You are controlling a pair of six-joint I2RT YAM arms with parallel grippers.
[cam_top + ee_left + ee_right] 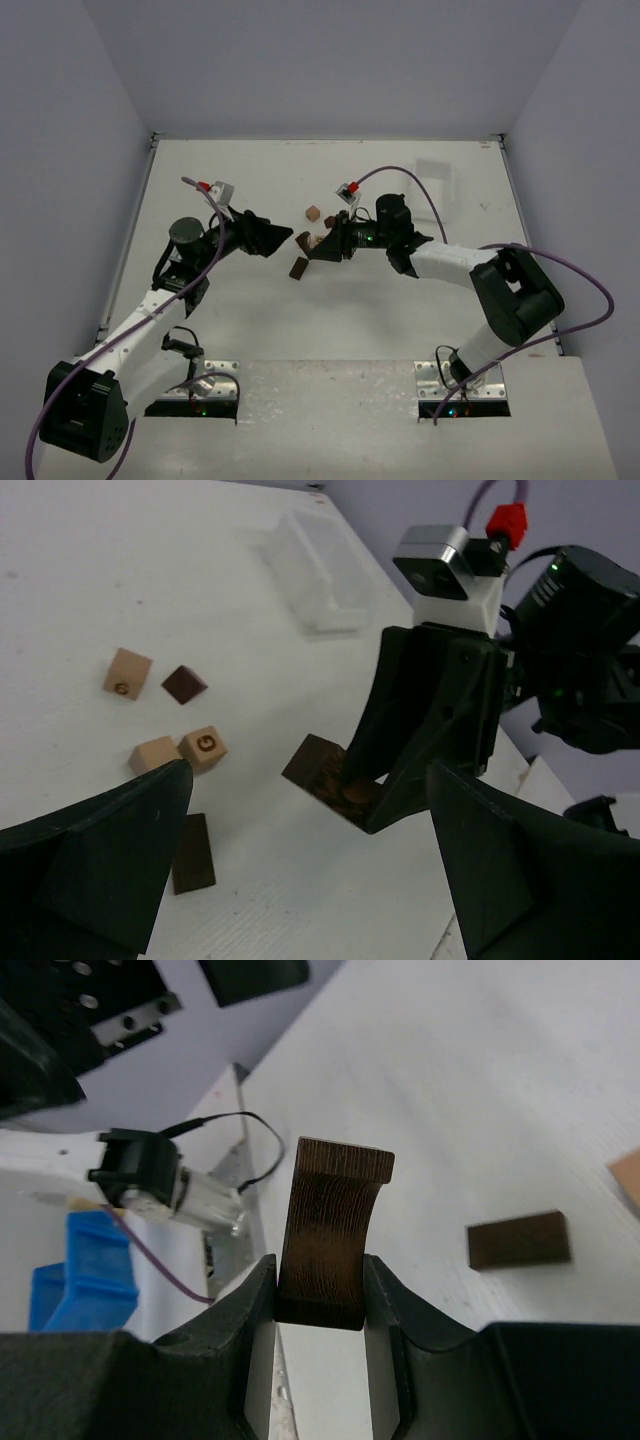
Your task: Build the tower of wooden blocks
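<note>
Right pincer (315,247) and scattered blocks (203,748) clog centre — open table (300,320) near side; tray (320,575) far.

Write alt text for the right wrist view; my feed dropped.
The right gripper is shut on a dark brown curved block that stands up between its fingers. Behind lies the white table, with a flat dark block near the picture's right edge.

3 dk brown blks (192,853), 3 tan blks (127,673), 1 plastic tray (318,575)
</note>
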